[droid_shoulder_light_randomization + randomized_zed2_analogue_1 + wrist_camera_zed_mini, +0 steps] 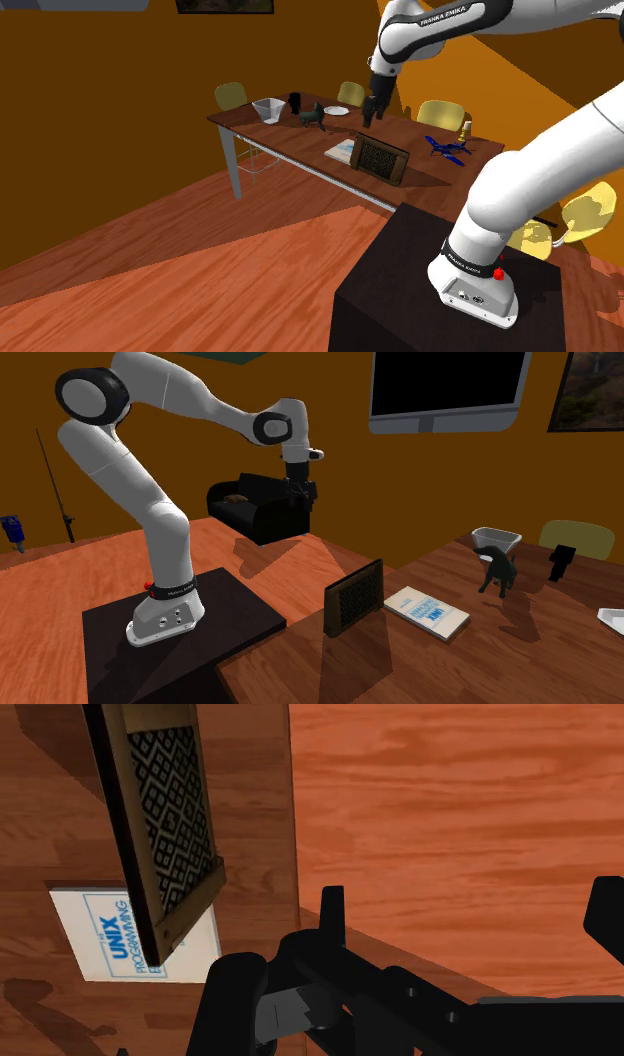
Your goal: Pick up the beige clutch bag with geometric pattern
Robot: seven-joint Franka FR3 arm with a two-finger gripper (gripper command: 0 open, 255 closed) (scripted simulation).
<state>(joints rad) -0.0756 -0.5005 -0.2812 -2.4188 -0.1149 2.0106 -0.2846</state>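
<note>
Nearest the wrist camera, the black gripper (467,894) hung with its two fingers spread wide and nothing between them, raised high and well apart from the clutch bag (165,814). The bag stood upright on one long edge close to the near edge of the wooden table (280,135). Its long axis ran along that edge, and its brown-framed face, patterned in black and beige diamonds, was turned toward the stand (440,290). Just behind it lay a white book (110,939) with blue lettering. Farther along the table stood a dark dog figurine (312,116), a pale bowl (267,108), a black mug (295,101), a white plate (336,111) and a blue toy plane (445,148), with yellow chairs (231,96) behind. Reddish wood floor (200,260) spread under orange walls; in the second exterior view a dark screen (447,387) hung on the wall above a black sofa (255,507). The white arm (150,472) rose from the stand, folded at its upper joint and reached toward the table, its wrist turned down.
</note>
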